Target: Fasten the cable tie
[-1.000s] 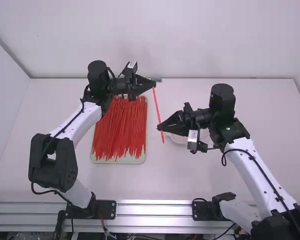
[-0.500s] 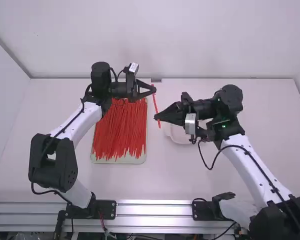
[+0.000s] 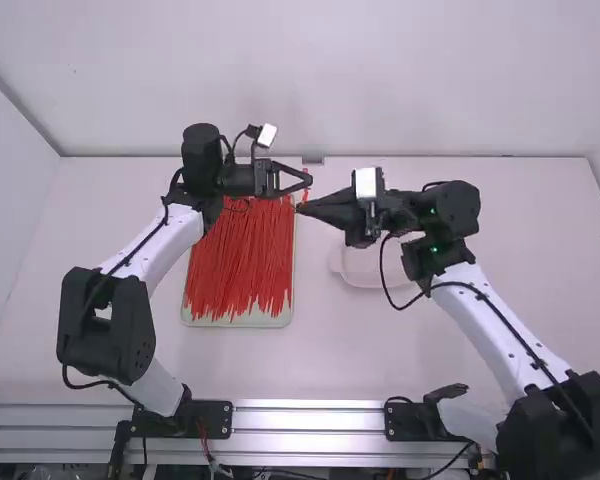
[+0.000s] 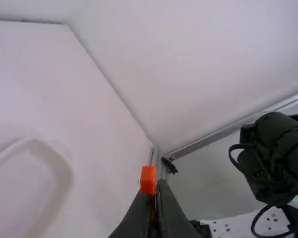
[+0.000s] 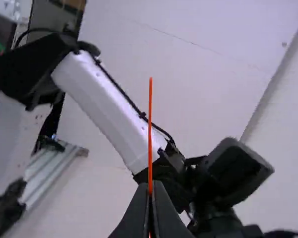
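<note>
white table (image 3: 500, 200), seen from above, with both arms stretched over its far half. left arm (image 3: 155, 245): white links running up beside the tray, wrist turned toward the middle. right arm (image 3: 490, 320): elbow bent, forearm pointing toward the left arm, so that the two wrists face each other. tray (image 3: 236, 321): a pale rectangle on the left half of the table, covered by a pile of red cable ties (image 3: 242, 255) lying lengthwise. white dish (image 3: 352, 272): shallow, just right of the tray and below the right wrist. left gripper (image 3: 306, 182): held above the tray's far right corner; in its wrist view the fingers are pressed together on the orange-red head (image 4: 148, 179) of the cable tie (image 5: 150, 124). right gripper (image 3: 303, 205): its tip just beside the left gripper's, over the table between tray and dish; fingers closed on the tie's thin strap, which stands straight out from between them. the tie is thus off the table, pinched by both grippers at once.
</note>
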`<state>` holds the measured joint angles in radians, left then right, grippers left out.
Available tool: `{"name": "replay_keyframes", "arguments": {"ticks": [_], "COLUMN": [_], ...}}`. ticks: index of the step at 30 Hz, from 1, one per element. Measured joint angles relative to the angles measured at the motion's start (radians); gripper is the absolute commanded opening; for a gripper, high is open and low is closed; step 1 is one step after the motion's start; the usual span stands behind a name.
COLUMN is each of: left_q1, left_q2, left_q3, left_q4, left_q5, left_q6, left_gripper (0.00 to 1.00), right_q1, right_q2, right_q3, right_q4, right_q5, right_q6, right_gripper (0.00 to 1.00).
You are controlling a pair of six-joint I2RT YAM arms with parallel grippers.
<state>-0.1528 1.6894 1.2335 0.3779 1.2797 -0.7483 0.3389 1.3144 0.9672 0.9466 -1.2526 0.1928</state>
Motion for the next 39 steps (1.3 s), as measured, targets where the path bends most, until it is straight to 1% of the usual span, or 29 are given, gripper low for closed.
{"name": "replay_keyframes", "arguments": {"ticks": [2, 6, 10, 11, 15, 20, 23, 28, 30, 33, 36, 39], "left_q1": [0.0, 0.0, 0.0, 0.0, 0.0, 0.0, 0.0, 0.0, 0.0, 0.0, 0.0, 0.0], "left_q2": [0.0, 0.0, 0.0, 0.0, 0.0, 0.0, 0.0, 0.0, 0.0, 0.0, 0.0, 0.0], "left_q3": [0.0, 0.0, 0.0, 0.0, 0.0, 0.0, 0.0, 0.0, 0.0, 0.0, 0.0, 0.0], "left_q4": [0.0, 0.0, 0.0, 0.0, 0.0, 0.011, 0.088, 0.228, 0.293, 0.323, 0.317, 0.304], "left_q5": [-0.014, -0.034, -0.037, -0.041, -0.048, -0.051, -0.051, -0.052, -0.051, -0.051, -0.05, -0.048], "left_q6": [0.014, 0.048, 0.121, 0.157, 0.27, 0.441, 0.529, 0.555, 0.555, 0.563, 0.6, 0.644], "left_gripper": [0.03, 0.02, 0.02, 0.02, 0.02, 0.02, 0.02, 0.02, 0.02, 0.02, 0.02, 0.02], "right_q1": [-0.034, -0.079, -0.09, -0.09, -0.092, -0.122, -0.137, -0.124, -0.103, -0.081, -0.061, -0.058], "right_q2": [0.0, 0.0, 0.0, 0.0, 0.0, 0.006, 0.036, 0.09, 0.113, 0.128, 0.131, 0.131], "right_q3": [0.0, 0.0, -0.002, -0.002, -0.008, -0.01, -0.01, -0.01, -0.01, -0.01, -0.01, -0.01], "right_q4": [-0.025, -0.069, -0.149, -0.196, -0.298, -0.329, -0.33, -0.33, -0.33, -0.33, -0.33, -0.328], "right_q5": [0.003, -0.012, -0.027, -0.02, 0.033, 0.067, 0.058, 0.026, 0.015, 0.007, 0.007, 0.007], "right_q6": [0.069, 0.113, 0.131, 0.145, 0.226, 0.361, 0.45, 0.511, 0.542, 0.565, 0.591, 0.62], "right_gripper": [0.0, 0.0, 0.0, 0.0, 0.0, 0.0, 0.0, 0.0, 0.0, 0.0, 0.0, 0.0]}}
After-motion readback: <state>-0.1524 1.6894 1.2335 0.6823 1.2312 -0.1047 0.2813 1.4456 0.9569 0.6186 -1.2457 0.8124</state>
